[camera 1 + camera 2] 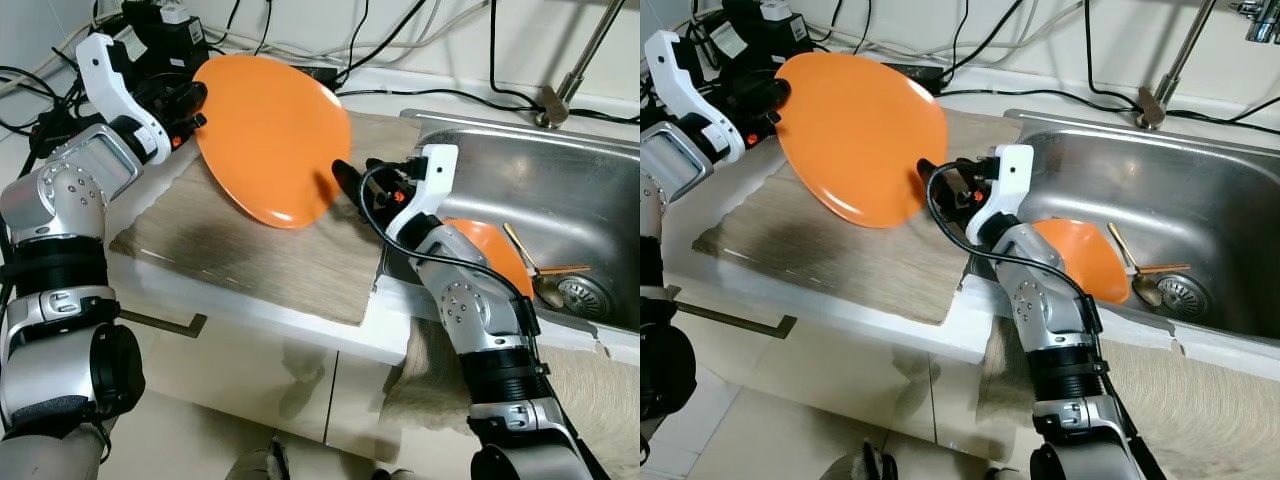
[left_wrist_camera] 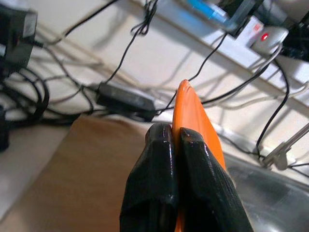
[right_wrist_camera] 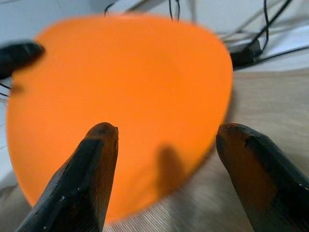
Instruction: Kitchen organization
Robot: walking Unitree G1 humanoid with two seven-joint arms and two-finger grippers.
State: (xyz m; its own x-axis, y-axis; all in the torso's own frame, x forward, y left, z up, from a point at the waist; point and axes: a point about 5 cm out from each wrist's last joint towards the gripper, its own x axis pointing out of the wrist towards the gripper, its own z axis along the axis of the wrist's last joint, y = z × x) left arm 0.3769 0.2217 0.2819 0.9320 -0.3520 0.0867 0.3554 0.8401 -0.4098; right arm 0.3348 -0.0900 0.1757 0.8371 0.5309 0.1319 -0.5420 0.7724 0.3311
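An orange plate (image 1: 270, 135) is held tilted on edge above a beige mat (image 1: 250, 260) on the counter. My left gripper (image 1: 193, 108) is shut on the plate's left rim; in the left wrist view the fingertips (image 2: 166, 137) pinch the thin orange edge (image 2: 190, 111). My right gripper (image 1: 352, 180) is open at the plate's lower right edge, and in the right wrist view its fingers (image 3: 166, 130) stand wide apart facing the plate's face (image 3: 125, 82). A second orange dish (image 1: 1080, 255) leans inside the sink, partly behind my right arm.
The steel sink (image 1: 560, 180) lies to the right, with a spoon (image 1: 1132, 272), chopsticks and a drain (image 1: 585, 295) in it. A faucet (image 1: 570, 85) rises behind it. Cables and power adapters (image 1: 160, 30) crowd the back wall. Tiled floor lies below the counter edge.
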